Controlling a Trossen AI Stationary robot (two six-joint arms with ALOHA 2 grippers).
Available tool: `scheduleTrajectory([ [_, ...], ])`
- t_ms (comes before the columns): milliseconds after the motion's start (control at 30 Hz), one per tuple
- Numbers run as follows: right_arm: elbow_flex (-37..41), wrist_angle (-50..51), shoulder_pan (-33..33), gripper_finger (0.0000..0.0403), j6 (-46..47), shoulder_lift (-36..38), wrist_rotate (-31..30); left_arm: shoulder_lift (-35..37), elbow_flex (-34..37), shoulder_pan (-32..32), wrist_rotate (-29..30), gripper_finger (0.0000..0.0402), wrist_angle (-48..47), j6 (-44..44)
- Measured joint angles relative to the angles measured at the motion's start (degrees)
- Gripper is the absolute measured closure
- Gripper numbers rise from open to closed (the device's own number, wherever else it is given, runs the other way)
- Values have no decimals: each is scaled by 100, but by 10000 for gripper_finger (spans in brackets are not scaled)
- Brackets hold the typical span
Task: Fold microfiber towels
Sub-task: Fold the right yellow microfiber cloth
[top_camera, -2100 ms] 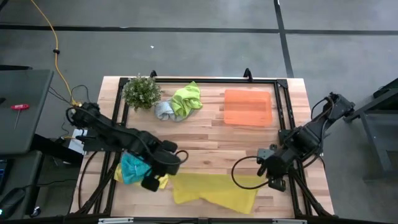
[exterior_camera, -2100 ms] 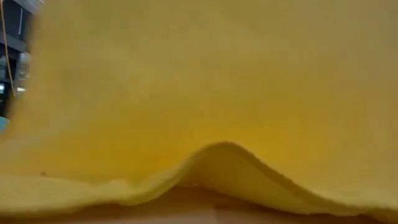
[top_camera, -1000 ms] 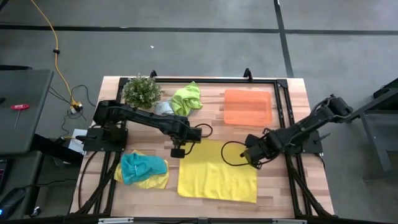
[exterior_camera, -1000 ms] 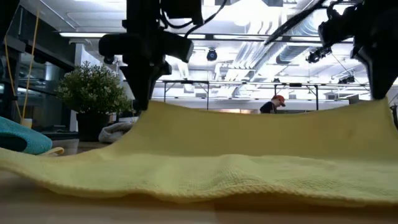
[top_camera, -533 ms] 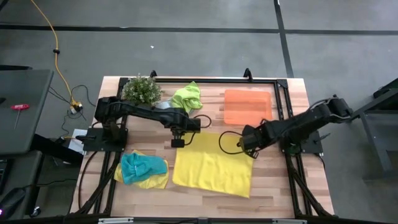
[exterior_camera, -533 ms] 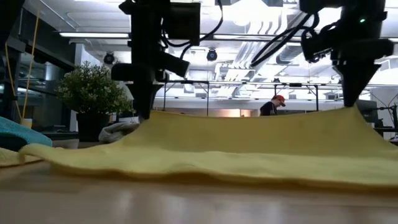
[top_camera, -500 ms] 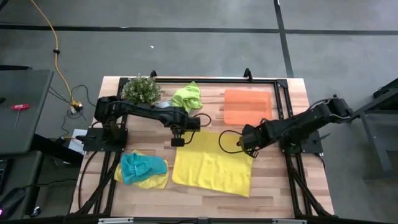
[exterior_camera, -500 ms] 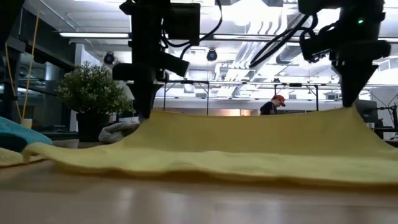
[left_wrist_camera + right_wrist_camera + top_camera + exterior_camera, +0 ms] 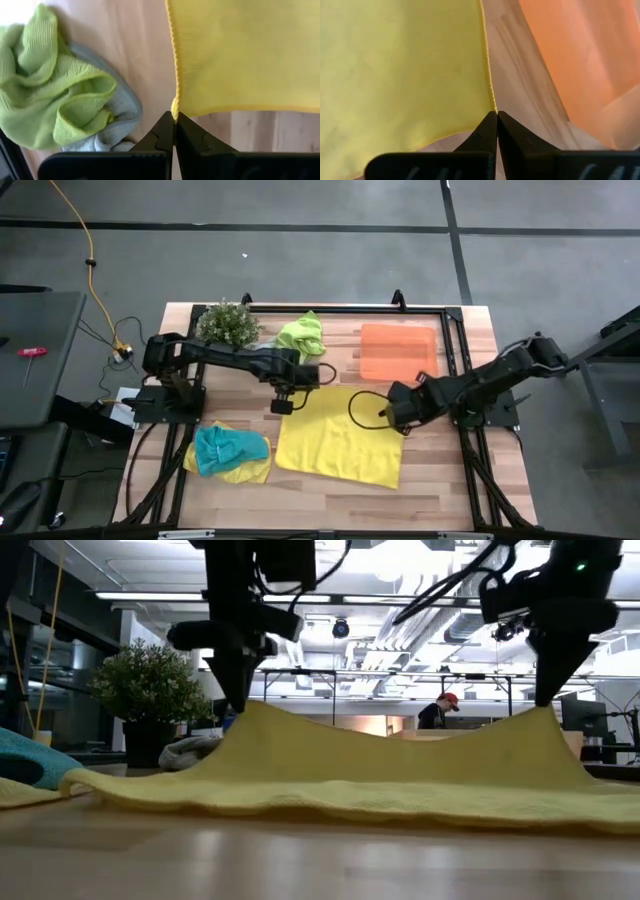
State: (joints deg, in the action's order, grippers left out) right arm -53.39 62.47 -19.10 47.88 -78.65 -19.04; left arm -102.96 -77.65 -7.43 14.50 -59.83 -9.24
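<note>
A yellow towel (image 9: 340, 438) lies spread in the middle of the table, its two far corners lifted. My left gripper (image 9: 283, 398) is shut on its far left corner. My right gripper (image 9: 398, 411) is shut on its far right corner. A teal towel (image 9: 226, 448) lies bunched on a second yellow towel (image 9: 250, 473) at the near left. A lime green towel (image 9: 301, 337) and a pale grey-blue towel (image 9: 263, 356) lie crumpled at the far side. My left gripper pinches the yellow towel's far left corner (image 9: 174, 107) between its two fingertips, from above, pointing down. The corner is raised into a peak (image 9: 252, 710); the near part lies on the table. My right gripper pinches the far right corner (image 9: 492, 107) between its two fingertips, from above. That corner is raised too (image 9: 540, 715), and the far edge sags between the two.
A flat orange tray (image 9: 399, 352) lies at the far right, just beyond my right gripper. A small green plant (image 9: 228, 327) stands at the far left. A black frame (image 9: 455, 350) runs around the table.
Both grippers have carried the yellow towel's far corners toward the table's far edge, the left one a little right and the right one a little left. The towel has gone from bunched at the near edge to spread flat, its whole body sliding toward the far side. In the last half second the corners have risen higher.
</note>
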Motion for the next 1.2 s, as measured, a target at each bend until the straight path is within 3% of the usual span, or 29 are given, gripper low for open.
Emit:
scheduleTrajectory([
  [200, 0, -164, -718, 403, 309, 0, -6, -11, 1, 360, -104, 401, 9, -90],
  [367, 0, -627, -1275, 403, 315, 0, 189, 62, 1, 669, -757, 401, -35, -104],
  [600, 0, -1330, -1798, 403, 612, 0, 471, 269, -2, 1151, -1055, 401, -96, 36],
  [1200, -2, -2259, -2084, 403, 617, -11, 1368, 280, 1, 2316, -1294, 401, -24, 560],
])
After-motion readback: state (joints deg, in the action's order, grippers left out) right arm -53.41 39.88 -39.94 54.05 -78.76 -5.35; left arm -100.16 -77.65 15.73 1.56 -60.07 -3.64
